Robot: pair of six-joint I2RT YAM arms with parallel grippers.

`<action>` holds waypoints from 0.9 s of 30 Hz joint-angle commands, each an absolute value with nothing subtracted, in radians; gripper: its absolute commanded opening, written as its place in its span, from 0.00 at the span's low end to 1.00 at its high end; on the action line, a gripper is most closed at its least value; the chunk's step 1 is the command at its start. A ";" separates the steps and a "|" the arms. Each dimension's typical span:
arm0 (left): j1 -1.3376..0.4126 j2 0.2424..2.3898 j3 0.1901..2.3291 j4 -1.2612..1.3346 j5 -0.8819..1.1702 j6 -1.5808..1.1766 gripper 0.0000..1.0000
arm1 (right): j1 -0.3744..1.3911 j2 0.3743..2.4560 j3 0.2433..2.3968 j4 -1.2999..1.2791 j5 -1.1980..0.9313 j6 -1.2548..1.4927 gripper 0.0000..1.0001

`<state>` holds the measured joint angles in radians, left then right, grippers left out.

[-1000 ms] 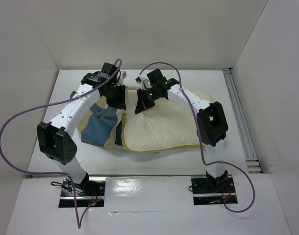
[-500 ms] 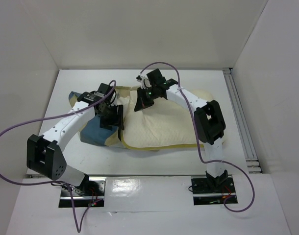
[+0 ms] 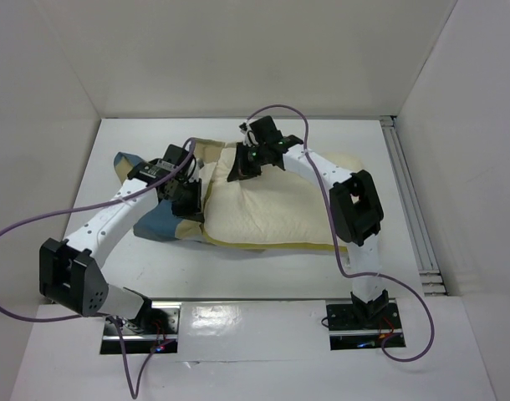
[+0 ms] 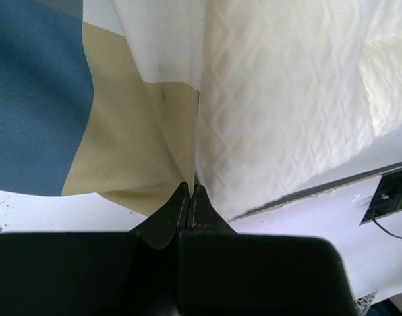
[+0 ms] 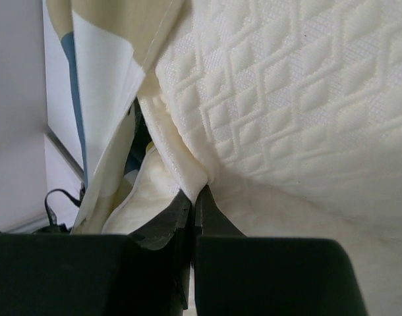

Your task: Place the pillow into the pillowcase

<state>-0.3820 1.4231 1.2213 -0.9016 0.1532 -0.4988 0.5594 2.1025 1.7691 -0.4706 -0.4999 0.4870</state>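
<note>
The cream quilted pillow (image 3: 276,213) lies across the middle of the table, its left end beside the checked blue and tan pillowcase (image 3: 159,221). My left gripper (image 3: 191,203) is at the seam where the two meet. In the left wrist view this gripper (image 4: 190,189) is shut on the pillowcase's (image 4: 122,138) tan and cream edge, with the pillow (image 4: 280,99) right alongside. My right gripper (image 3: 238,172) is over the pillow's far left corner. In the right wrist view it (image 5: 197,192) is shut on a fold of the pillow (image 5: 287,99), with the pillowcase (image 5: 109,66) hanging to its left.
White walls close in the table on the left, back and right. A metal rail (image 3: 410,209) runs along the right side. Purple cables (image 3: 38,217) loop off both arms. The arm bases (image 3: 142,322) sit on plates at the near edge.
My left gripper came down and towards me along the pillow's left end, then shut on the pillowcase edge. The right gripper stayed shut on the pillow and moved slightly away from me.
</note>
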 commanded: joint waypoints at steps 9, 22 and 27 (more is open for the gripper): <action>-0.385 1.428 1.281 -0.969 0.203 -0.456 0.00 | 0.554 2.198 1.913 -0.242 -0.259 0.724 0.00; -0.316 1.468 1.301 -0.969 0.156 -0.456 0.00 | 0.646 1.772 1.472 -0.284 -0.244 0.408 0.87; -0.298 1.468 1.281 -0.960 0.166 -0.456 0.00 | 0.777 1.597 1.207 -0.225 -0.191 0.230 0.88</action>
<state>-0.3061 1.4723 1.2663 -0.9432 0.1555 -0.4706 0.6975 1.6665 1.2999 -0.2596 -0.2501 0.3843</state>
